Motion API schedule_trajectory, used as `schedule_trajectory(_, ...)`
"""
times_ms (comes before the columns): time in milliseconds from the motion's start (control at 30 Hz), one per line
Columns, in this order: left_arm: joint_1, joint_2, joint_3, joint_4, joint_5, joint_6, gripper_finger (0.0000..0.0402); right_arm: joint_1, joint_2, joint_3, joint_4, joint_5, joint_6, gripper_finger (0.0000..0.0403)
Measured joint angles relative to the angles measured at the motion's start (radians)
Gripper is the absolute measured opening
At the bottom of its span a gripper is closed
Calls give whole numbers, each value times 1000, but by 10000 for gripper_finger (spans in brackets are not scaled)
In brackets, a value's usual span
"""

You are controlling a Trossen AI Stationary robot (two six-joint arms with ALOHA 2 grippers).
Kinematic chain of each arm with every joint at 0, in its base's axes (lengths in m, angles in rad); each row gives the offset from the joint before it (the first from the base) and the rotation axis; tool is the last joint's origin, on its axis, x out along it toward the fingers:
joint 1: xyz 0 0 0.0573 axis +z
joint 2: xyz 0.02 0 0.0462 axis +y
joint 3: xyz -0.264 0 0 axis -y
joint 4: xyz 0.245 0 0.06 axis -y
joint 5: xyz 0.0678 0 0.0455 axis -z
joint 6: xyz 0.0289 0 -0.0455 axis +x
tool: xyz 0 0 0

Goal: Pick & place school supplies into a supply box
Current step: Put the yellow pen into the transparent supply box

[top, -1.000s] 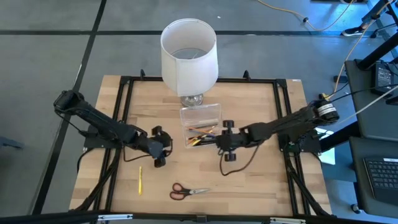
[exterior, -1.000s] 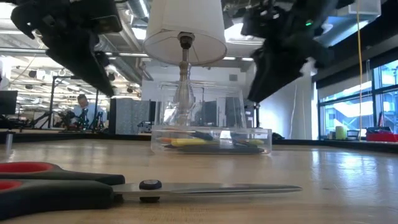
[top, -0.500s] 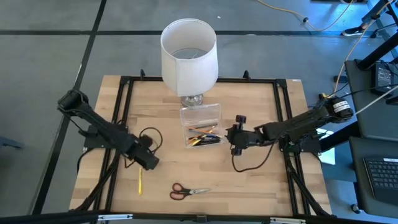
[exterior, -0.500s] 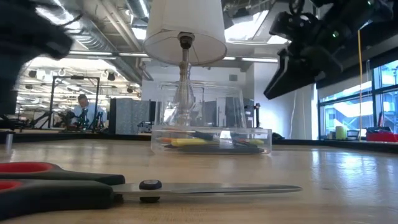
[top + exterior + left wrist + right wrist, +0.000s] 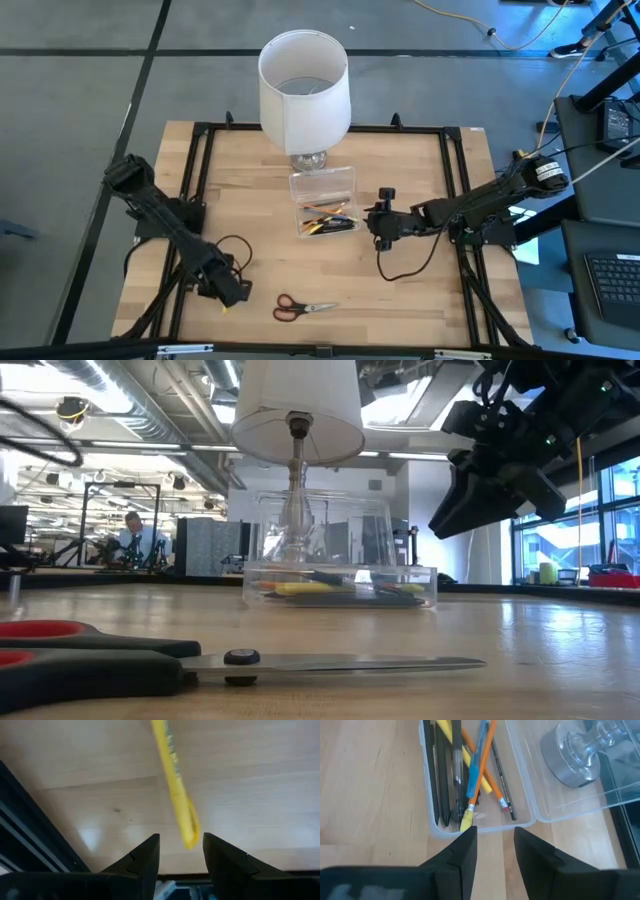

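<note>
A yellow pen (image 5: pixel 174 780) lies flat on the wooden table near its near left corner. My left gripper (image 5: pixel 180 851) hovers over it, open and pointing steeply down, its fingers on either side of the pen's end without touching. In the high view the gripper (image 5: pixel 226 290) hides most of the pen. Scissors (image 5: pixel 300 307) with red and black handles lie flat near the table's near edge. The clear supply box (image 5: pixel 325 205) holds several pens and pencils (image 5: pixel 470 775); its lid lies open toward the lamp. My right gripper (image 5: pixel 379 226) hangs open just right of the box.
A white-shaded lamp (image 5: pixel 305 90) on a glass base stands right behind the box. A black metal frame (image 5: pixel 200 180) runs along the table's edges. Bare wood lies between the scissors and the box. People and desks show far behind the table in the low view.
My left gripper has swung from beside the box toward the table's near left corner, sunk and rolled about its own axis, ending over the yellow pen. My right gripper has drawn back a little from the box toward the table's right edge. Both stayed open.
</note>
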Motion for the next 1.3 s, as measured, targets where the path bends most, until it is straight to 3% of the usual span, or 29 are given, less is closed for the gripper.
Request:
schedule_trajectory(367,-22,125,0,85,-13,25,143,0,0,0,25,-1,0,133)
schedule_trajectory(567,-19,169,5,96,28,17,143,0,0,0,28,-2,2,133)
schedule_trajectory(967,-13,175,3,83,33,139,142,0,0,0,28,-3,-6,133)
schedule_trajectory(1300,-13,177,2,87,19,175,78,0,0,0,28,-2,-7,133)
